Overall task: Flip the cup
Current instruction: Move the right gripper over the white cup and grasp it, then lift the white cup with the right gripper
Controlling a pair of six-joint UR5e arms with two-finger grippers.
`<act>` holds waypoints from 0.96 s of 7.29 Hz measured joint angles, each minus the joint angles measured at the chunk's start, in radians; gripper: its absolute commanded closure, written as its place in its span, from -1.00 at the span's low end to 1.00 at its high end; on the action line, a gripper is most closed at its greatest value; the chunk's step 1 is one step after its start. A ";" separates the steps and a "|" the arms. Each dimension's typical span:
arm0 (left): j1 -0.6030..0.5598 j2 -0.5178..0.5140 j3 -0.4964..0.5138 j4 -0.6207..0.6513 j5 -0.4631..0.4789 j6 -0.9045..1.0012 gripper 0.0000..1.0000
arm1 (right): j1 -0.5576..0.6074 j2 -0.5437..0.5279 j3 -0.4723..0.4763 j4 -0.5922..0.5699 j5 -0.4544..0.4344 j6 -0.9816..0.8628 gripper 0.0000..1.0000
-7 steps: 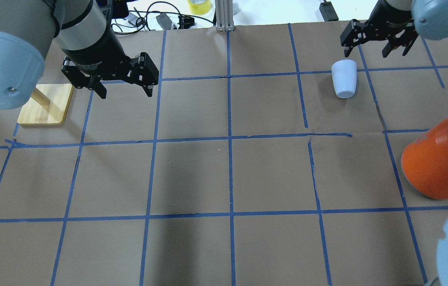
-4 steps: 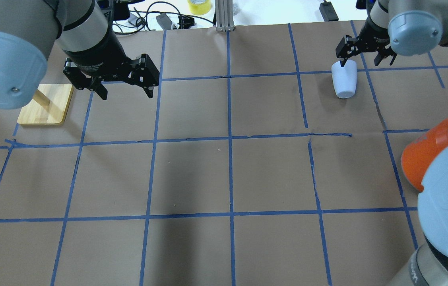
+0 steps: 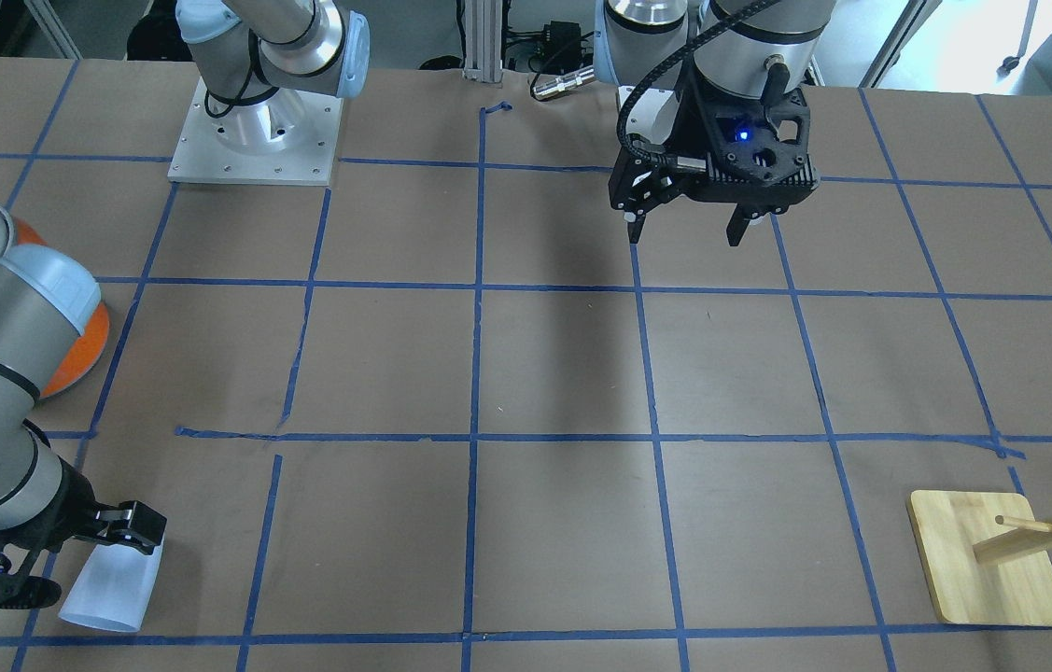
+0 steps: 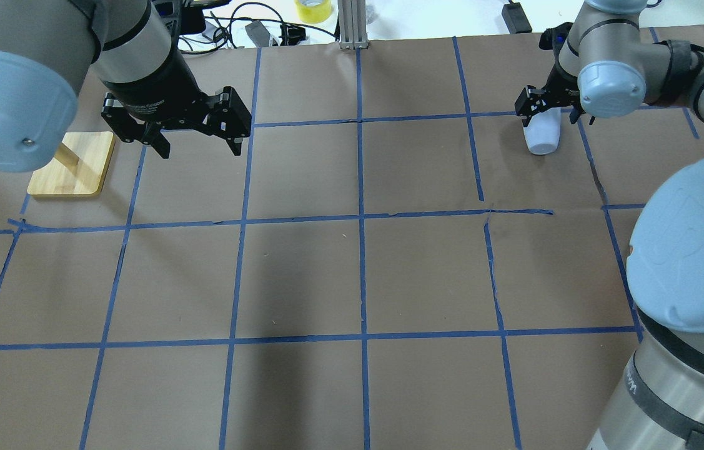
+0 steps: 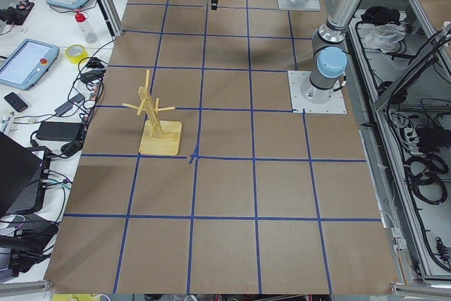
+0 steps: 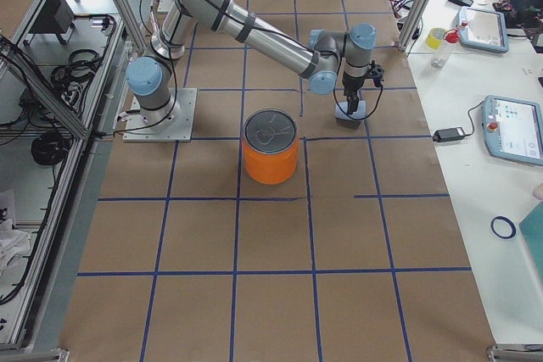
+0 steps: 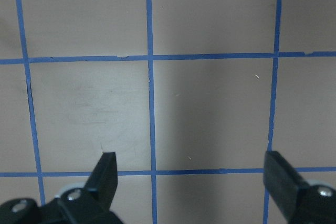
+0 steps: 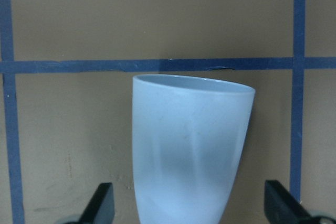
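Note:
The cup [image 4: 543,136] is a small pale blue-white tumbler. It lies on its side on the brown paper at the far right, wide rim pointing away from the robot. It also shows in the front view [image 3: 110,588] and fills the right wrist view [image 8: 189,145]. My right gripper [image 4: 545,112] is open and low over it, one finger on each side of its narrow end [image 3: 59,560], not closed on it. My left gripper [image 4: 198,149] is open and empty above the table at the far left [image 7: 190,158].
A large orange can [image 6: 271,148] with a silver lid stands near the right arm's elbow, which hides it in the overhead view. A wooden peg stand [image 4: 74,164] sits at the far left. Cables and a tape roll [image 4: 313,9] lie beyond the table's far edge.
My right gripper has come down and towards the cup and now straddles it. The right arm's elbow has swung in and covers the orange can. The left gripper has hardly moved.

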 measured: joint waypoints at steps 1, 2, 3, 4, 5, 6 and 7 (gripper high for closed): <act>0.000 0.000 0.000 0.000 0.000 0.000 -1.00 | -0.001 0.019 0.000 -0.028 -0.008 -0.001 -1.00; 0.000 0.000 0.000 0.000 0.000 0.000 -1.00 | -0.001 0.043 0.000 -0.072 -0.013 -0.001 -1.00; 0.000 -0.001 0.000 0.000 0.000 0.000 -1.00 | -0.001 0.056 0.000 -0.104 -0.015 -0.002 -1.00; 0.000 -0.001 -0.001 0.000 0.000 0.000 -1.00 | -0.001 0.061 0.000 -0.118 -0.016 -0.002 -1.00; 0.000 0.000 -0.001 0.000 0.000 0.000 -1.00 | -0.001 0.063 -0.002 -0.123 -0.015 -0.001 -1.00; 0.000 0.000 -0.003 -0.001 0.000 0.000 -1.00 | -0.001 0.065 -0.005 -0.125 -0.014 0.000 -1.00; 0.000 0.000 -0.005 -0.001 0.000 0.000 -1.00 | -0.001 0.066 -0.006 -0.131 -0.013 0.002 -1.00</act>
